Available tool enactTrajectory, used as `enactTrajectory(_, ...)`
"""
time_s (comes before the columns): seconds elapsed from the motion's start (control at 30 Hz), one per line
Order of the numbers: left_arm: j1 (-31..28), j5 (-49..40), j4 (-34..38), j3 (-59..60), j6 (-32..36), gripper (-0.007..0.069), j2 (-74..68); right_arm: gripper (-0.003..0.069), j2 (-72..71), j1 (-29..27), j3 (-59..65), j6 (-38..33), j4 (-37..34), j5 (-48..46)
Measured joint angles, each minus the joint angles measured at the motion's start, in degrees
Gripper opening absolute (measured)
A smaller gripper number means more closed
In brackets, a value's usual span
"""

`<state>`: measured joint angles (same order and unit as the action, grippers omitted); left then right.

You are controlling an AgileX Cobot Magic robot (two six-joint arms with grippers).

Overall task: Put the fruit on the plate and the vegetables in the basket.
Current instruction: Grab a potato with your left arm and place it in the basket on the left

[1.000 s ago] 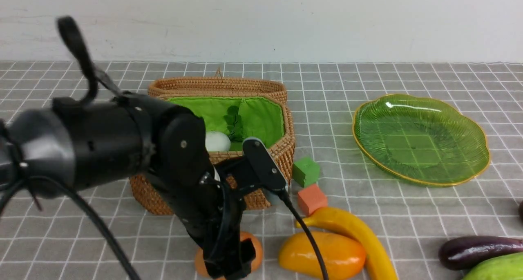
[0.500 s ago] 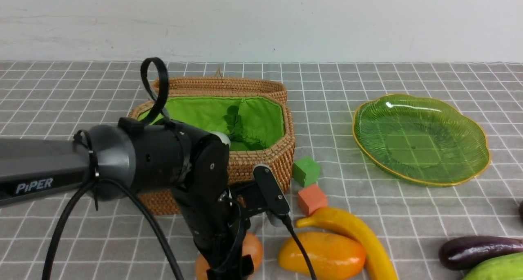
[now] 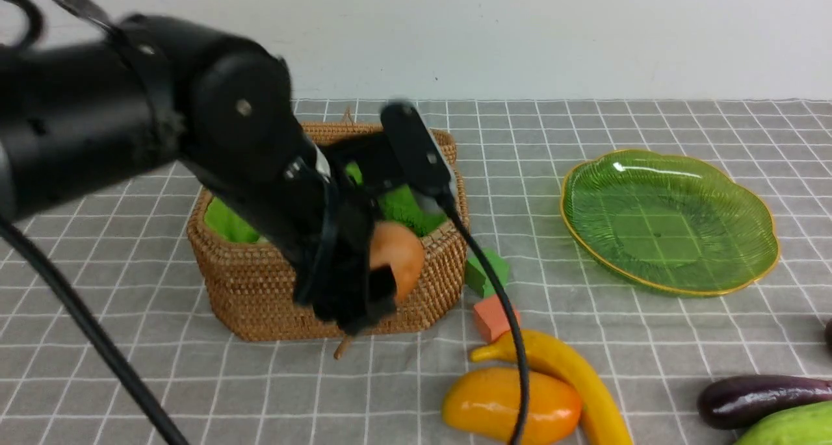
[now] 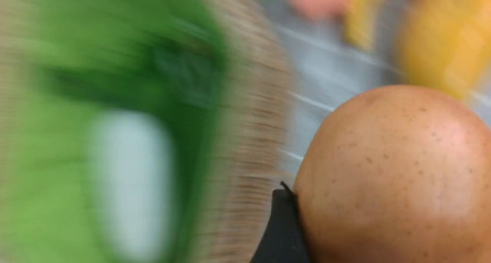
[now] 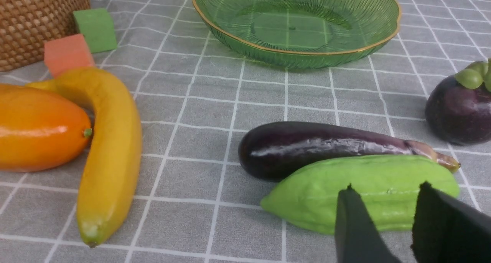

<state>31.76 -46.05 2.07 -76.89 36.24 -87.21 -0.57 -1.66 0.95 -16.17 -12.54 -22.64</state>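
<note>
My left gripper point(image 3: 376, 288) is spread wide around the tan-orange dimpled potato point(image 3: 398, 255), holding it in the air at the front rim of the wicker basket point(image 3: 260, 282). In the blurred left wrist view the potato point(image 4: 395, 171) fills the lower right of the frame beside one black finger point(image 4: 284, 224), with a white radish point(image 4: 130, 178) on the green lining. The mango point(image 3: 513, 406) and banana point(image 3: 572, 373) lie on the cloth in front. My right gripper point(image 5: 386, 185) stands open just short of the light green cucumber point(image 5: 360, 190), with the eggplant point(image 5: 326, 148) behind it. The purple round fruit point(image 5: 458, 113) lies to one side. The green plate point(image 3: 669, 217) holds nothing.
A green foam cube point(image 3: 486, 269) and an orange foam cube point(image 3: 495, 316) sit between the basket and the banana. The left arm's cable point(image 3: 513, 354) hangs over the mango. A white wall stands behind the grey checked cloth.
My left arm has risen from the table in front of the basket, carrying the potato up to the basket's front rim. The right arm and the other items have not moved.
</note>
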Motion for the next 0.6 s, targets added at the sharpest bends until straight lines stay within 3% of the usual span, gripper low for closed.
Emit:
enactTrajectory(0.27,-11.7,19.7,3.7,1.3,-4.6,0.0549,-2.0,0.0242,0.0,0.0,0.0,0.0,0.0,0.0)
enactTrajectory(0.6,-12.0,24.0,10.9,1.8,-5.9,0.0549,-13.8,0.0242,0.0,0.0,0.0,0.0,0.0,0.0)
